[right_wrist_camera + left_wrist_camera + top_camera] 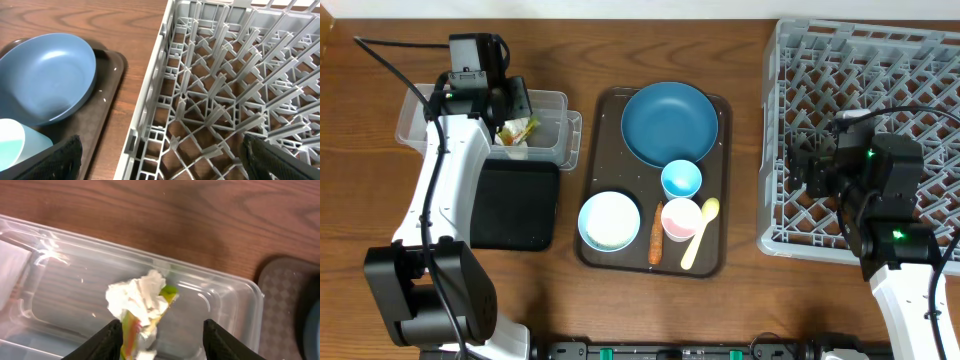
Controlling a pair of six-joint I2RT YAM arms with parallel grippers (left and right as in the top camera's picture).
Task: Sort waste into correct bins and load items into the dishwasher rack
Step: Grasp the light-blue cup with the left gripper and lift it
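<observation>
Slanting away from left fingers (107, 339), wrapper (169, 293), in tub (235, 296)

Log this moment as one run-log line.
stage: waste sorting | left jaws: open, tissue and wrapper between them in clear tub | right jaws: open, empty, over rack | carrot: on brown tray

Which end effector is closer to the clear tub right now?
Left. The left end effector hangs directly over the tub; the right end effector is far off, above the rack.
</observation>
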